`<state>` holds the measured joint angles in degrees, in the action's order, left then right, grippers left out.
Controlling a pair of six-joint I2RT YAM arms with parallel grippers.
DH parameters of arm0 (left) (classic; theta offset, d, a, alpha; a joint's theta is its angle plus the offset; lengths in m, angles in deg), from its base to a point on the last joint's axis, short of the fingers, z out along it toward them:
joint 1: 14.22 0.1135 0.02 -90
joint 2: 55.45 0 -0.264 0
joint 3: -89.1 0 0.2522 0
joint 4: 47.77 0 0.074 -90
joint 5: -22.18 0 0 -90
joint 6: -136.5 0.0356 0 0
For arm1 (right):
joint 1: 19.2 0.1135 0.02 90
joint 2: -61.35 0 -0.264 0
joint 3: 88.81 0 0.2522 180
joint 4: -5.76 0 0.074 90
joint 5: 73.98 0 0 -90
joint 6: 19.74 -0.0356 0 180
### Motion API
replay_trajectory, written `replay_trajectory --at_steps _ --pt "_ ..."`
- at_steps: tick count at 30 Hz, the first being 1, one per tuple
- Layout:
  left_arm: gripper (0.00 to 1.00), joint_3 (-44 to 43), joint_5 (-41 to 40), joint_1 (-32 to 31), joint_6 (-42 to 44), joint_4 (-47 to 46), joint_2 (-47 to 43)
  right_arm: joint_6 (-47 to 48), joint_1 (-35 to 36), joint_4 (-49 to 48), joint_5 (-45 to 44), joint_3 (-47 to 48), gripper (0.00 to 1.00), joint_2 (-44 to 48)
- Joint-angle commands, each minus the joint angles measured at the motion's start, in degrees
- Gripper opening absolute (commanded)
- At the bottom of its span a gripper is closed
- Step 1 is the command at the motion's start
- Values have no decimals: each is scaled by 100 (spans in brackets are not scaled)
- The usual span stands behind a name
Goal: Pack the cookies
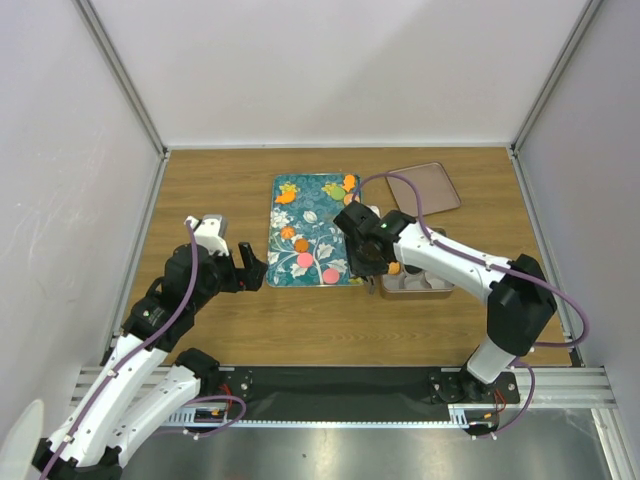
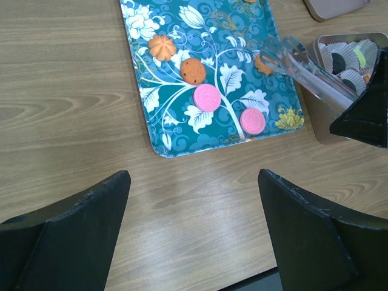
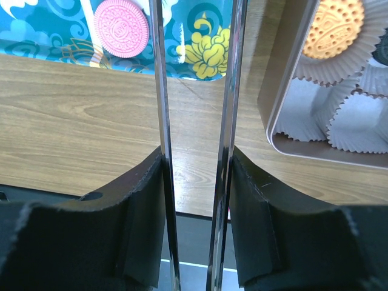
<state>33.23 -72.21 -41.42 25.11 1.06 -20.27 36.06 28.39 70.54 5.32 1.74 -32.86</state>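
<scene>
Right gripper (image 3: 197, 182): clamped on tongs (image 3: 159, 91), blades spread apart between the pads. Tong tips just right of tray (image 2: 176, 136), by the tin's left edge; cannot tell if touching.

Left gripper (image 2: 191, 182): jaws wide apart, nothing held, well above table (image 2: 73, 121) near the tray's front edge.

Cookies: pink cookies (image 2: 207, 97) and more orange on tray; others already in paper cups (image 3: 357, 121) of tin (image 3: 282, 85), just right of tray.

Risks, judged:
- Tongs twisting in the pads, held only by thin smooth blades.
- Cookie squirting out or cracking if pinched off-centre.
- Drop over the gap between tray and tin.
- Tips snagging a cup and dragging it.
</scene>
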Motion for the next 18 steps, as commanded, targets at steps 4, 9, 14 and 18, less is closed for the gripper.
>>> replay_trajectory --at_steps 4,9,14,18 --pt "93 -113 -45 -31 47 -141 -29 115 -57 -137 33 -15 45 -88" --pt "93 -113 -45 -31 47 -150 -20 115 -48 -58 -37 -15 45 -97" --pt "93 -113 -36 -31 47 -150 -11 97 4 -14 -134 20 45 -62" --pt "93 -113 -54 -31 47 -150 -11 97 22 48 -222 64 45 17"
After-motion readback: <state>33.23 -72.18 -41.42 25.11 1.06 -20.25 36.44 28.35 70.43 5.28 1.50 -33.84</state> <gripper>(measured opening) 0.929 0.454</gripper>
